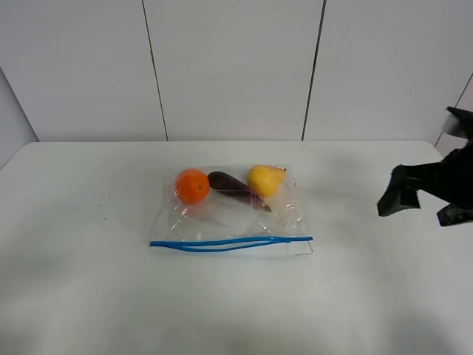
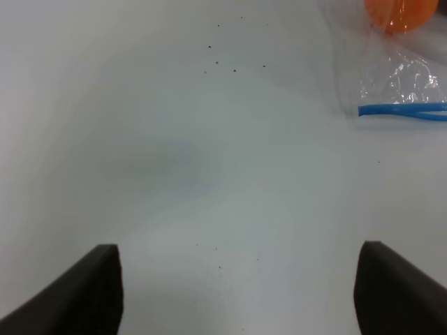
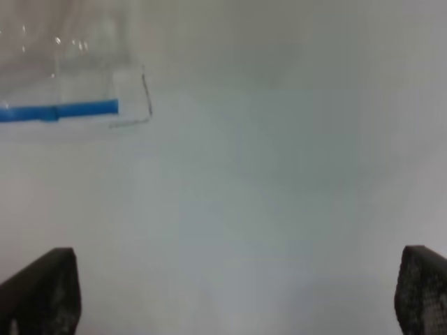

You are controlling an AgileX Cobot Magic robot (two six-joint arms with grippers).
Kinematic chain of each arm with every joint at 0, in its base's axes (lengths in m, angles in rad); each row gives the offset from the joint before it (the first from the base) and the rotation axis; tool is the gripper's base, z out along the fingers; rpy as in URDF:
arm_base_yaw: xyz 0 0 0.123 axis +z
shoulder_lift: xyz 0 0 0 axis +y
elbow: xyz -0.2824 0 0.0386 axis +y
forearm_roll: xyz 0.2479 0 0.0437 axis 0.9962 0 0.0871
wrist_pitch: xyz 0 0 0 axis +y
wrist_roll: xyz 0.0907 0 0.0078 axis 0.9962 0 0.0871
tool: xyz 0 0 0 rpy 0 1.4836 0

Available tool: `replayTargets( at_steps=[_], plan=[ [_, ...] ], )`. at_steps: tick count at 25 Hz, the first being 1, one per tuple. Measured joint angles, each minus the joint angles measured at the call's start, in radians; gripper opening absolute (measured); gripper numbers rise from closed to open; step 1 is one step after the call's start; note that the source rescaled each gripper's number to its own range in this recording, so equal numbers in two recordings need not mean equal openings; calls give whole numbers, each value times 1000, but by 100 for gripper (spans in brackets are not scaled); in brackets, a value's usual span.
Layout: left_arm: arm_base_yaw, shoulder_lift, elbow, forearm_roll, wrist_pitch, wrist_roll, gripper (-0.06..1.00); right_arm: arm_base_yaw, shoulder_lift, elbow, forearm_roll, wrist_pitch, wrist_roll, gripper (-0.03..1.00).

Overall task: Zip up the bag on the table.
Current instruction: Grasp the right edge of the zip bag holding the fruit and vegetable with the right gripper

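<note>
The table is bare white in front of the bag, which lies flat about midway across it. The bag's near edge carries the blue zipper. Its two tracks bow apart over most of the length and meet toward the right end, so the mouth is not closed.

Left of the bag, the left gripper hangs over bare table with its fingers spread wide and nothing between them. Its camera sees the zipper's left end and part of the orange ahead. This gripper does not show in the high view.

Right of the bag and well apart from it, the right gripper is likewise wide open and empty above the table, with the zipper's right end in its camera.

Inside the bag, along its far edge, the orange lies at the left, an eggplant in the middle and a pear at the right, close together in a row. Behind the bag, beyond the table, stands a white panelled wall.
</note>
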Motion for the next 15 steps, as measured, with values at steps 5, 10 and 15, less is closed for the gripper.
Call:
replayTargets(
  at_steps=[5, 10, 15],
  plan=[
    [0, 0, 0, 0, 0, 0, 97, 0, 232, -74, 157, -79, -161, 98],
    [0, 0, 0, 0, 0, 0, 97, 0, 423, -133, 318, -92, -351, 98],
    [0, 0, 0, 0, 0, 0, 97, 0, 557, -149, 494, -68, -543, 95]
  ],
)
